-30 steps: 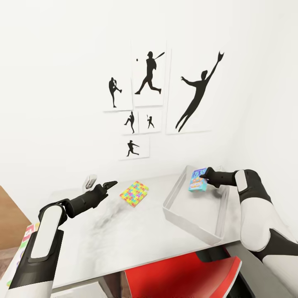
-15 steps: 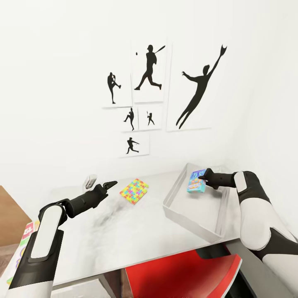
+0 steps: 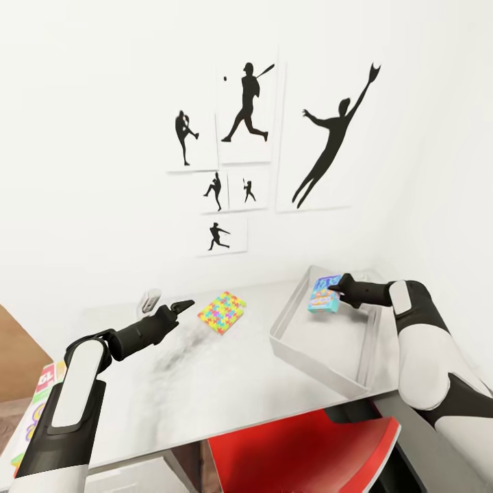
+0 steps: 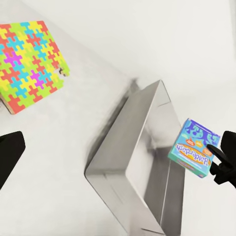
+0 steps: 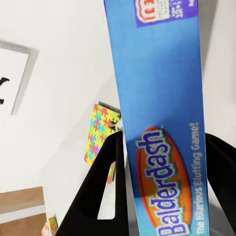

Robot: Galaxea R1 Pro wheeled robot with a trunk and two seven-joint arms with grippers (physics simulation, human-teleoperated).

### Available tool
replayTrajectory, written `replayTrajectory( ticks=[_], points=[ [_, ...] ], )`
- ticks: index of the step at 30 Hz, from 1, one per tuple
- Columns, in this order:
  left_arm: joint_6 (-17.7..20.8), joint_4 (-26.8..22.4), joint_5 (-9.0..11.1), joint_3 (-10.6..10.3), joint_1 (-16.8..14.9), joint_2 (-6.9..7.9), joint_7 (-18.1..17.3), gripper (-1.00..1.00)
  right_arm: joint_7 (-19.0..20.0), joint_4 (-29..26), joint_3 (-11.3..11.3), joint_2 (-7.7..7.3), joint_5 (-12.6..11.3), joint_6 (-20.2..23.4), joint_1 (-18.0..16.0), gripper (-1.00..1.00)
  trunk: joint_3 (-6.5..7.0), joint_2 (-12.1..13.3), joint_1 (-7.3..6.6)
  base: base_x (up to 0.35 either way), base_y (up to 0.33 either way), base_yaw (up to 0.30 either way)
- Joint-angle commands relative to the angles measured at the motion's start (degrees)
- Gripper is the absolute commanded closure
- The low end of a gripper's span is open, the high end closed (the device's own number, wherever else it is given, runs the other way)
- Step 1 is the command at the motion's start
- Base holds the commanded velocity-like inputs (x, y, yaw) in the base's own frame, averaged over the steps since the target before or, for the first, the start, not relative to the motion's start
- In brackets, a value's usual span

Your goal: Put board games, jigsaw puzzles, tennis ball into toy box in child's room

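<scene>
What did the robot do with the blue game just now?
The right pincer, shut on the blue game, shifted it slightly over the toy box without letting go. The camera tilted a bit too. The left pincer and the puzzles on the table stayed put.

The right gripper carried the blue game box slightly deeper over the toy box. It now hangs nearer the left rim.

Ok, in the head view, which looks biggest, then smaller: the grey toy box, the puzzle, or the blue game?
1. Toy box, biggest by far.
2. Puzzle.
3. Blue game, held over the box by the right gripper; it is tilted, so its rank below the puzzle is unsure.
</scene>
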Motion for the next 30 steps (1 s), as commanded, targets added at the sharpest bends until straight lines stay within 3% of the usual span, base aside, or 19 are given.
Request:
replayTrajectory(
  ticks=[1,17,24,30],
  points=[
    [0.3,0.0,0.6,0.1,-0.1,-0.06,0.6,-1.0,-0.4,0.0,-0.2,-0.01,-0.6,0.3,-0.1,1.0,-0.19,-0.1,0.03,0.0,0.0,0.0],
    [0.3,0.1,0.6,0.1,-0.1,-0.09,0.4,-1.0,-0.4,-0.4,-1.4,-0.15,-0.8,0.3,-0.3,1.0,-0.45,-0.1,0.03,0.0,0.0,0.0],
    [0.3,0.1,0.6,0.1,-0.1,-0.09,0.4,-1.0,-0.4,-0.2,-1.9,-1.5,-1.9,0.3,-1.0,1.0,-0.46,-0.1,0.03,0.0,0.0,0.0],
    [0.3,0.1,0.6,0.1,-0.1,-0.09,0.4,-1.0,-0.4,2.3,-4.5,-2.36,-3.4,0.3,-3.0,1.0,-0.46,-0.1,0.03,0.0,0.0,0.0]
  ],
)
